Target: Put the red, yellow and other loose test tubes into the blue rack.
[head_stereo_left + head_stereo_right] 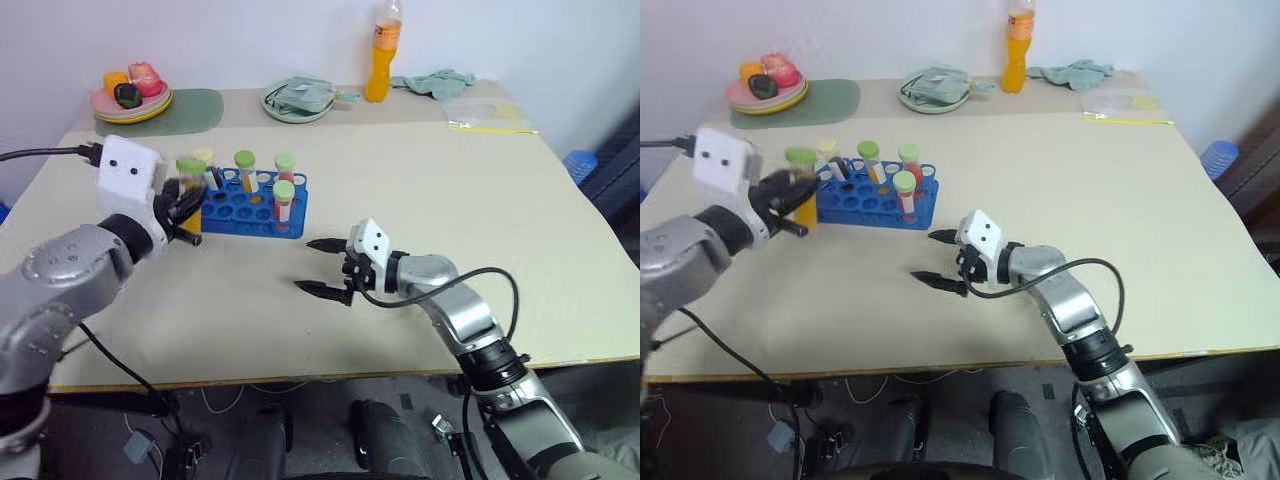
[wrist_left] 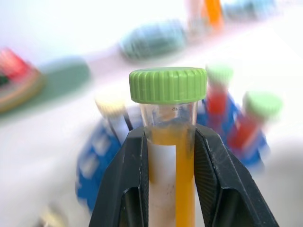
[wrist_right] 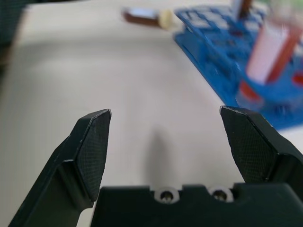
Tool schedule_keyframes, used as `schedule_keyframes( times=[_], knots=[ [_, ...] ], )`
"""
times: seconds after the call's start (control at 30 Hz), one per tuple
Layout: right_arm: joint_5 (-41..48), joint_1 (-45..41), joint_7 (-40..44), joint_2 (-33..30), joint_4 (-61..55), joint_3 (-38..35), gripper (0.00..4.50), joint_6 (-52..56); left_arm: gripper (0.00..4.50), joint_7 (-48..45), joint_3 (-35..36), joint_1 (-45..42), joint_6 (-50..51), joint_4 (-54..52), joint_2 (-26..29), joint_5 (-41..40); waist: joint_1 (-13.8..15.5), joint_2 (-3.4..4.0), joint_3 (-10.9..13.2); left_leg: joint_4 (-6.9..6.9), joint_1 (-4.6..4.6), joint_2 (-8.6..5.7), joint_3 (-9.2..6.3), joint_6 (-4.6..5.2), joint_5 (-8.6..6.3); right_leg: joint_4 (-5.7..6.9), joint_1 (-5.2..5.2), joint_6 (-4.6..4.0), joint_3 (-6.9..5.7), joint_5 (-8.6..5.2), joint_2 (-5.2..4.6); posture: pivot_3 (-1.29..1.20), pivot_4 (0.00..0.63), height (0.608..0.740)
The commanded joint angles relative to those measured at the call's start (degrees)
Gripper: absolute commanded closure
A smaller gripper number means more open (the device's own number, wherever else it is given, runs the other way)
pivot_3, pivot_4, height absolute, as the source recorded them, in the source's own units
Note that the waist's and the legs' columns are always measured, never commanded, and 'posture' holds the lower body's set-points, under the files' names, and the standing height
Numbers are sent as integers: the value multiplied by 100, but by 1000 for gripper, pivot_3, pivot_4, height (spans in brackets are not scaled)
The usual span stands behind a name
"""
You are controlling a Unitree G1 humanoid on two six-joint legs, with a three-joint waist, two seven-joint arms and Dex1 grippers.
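**Yellow tube held up beside the blue rack**

The left gripper (image 2: pixel 168 156) has its jaws pinching the yellow tube (image 2: pixel 169 142) on both sides, just under its green cap. The tube stands straight up, cap on top. I think it is held that way so its round bottom can go down into a hole. It hangs at the left end of the blue rack (image 1: pixel 252 209), well above the surface.

The rack stands on the left half of the surface. 4 capped tubes already stand in its holes. That makes sense, because the holes keep them from rolling away. A dark tube with a cream cap (image 3: pixel 144 18) lies flat on the surface just beside the rack, not yet put in.

The right gripper (image 1: pixel 322 267) waits around the middle of the surface, to the right of the rack. Its jaws are spread wide with nothing between them, so it looks ready to grab.

The surface (image 1: pixel 450 200) is a big pale tabletop. At the far side are a plate of toy food (image 1: pixel 131 98) on a green mat (image 1: pixel 195 108), a green dish (image 1: pixel 296 101), a tall orange bottle (image 1: pixel 379 62) and a crumpled cloth (image 1: pixel 436 81). A white wall stands behind.
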Motion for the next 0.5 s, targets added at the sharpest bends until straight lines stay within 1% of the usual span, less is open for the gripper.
schedule_keyframes(
  times=[0.03, 0.1, 0.17, 0.3, 0.4, 0.5],
  knots=[
    [-31, -66, -368, 278, -1, -128, 417, -32, 3786, 749, -879, 17, -1231, 538, -877, 1784, -4, -3, -3, 0, -1, 1, -2, 0, 0, 0, 0, 0, -1, 2, 1, 0, 150, 740],
    [-31, -46, -453, 388, -22, -114, 417, 7, 3786, 826, -1215, -6, -1961, 1099, -1391, 2476, -28, -4, -3, -1, 0, 2, -2, 1, 0, 3, -3, 2, -1, 3, 4, 0, 150, 740],
    [-48, -24, -501, 439, -48, -88, 417, 18, 3786, 804, -1481, -86, -2462, 1728, -1646, 3069, -34, -4, -4, -1, 1, 3, -1, 3, -1, 6, -5, 2, -1, 3, 5, 0, 150, 740],
    [-36, 46, -570, 482, -135, -97, 417, 56, 3786, 486, -1507, -327, -3173, 2556, -2092, 3428, -47, -3, -3, -3, 1, 4, -2, 13, -6, 9, -10, 2, -2, 3, 8, 0, 150, 740],
    [-30, 118, -626, 483, -218, -120, 417, 89, 3786, 225, -1454, -473, -3542, 2884, -2289, 3549, -40, -4, -4, -1, 0, 4, -1, 13, -7, 10, -10, 3, -2, 3, 6, 0, 150, 740],
    [-24, 211, -676, 470, -343, -140, 417, 135, 3786, 10, -1387, -615, -3691, 3038, -2411, 3611, -12, -4, -4, 0, 0, 3, -3, 14, -6, 12, -9, 4, -4, 4, 4, 0, 150, 740]
  ],
)
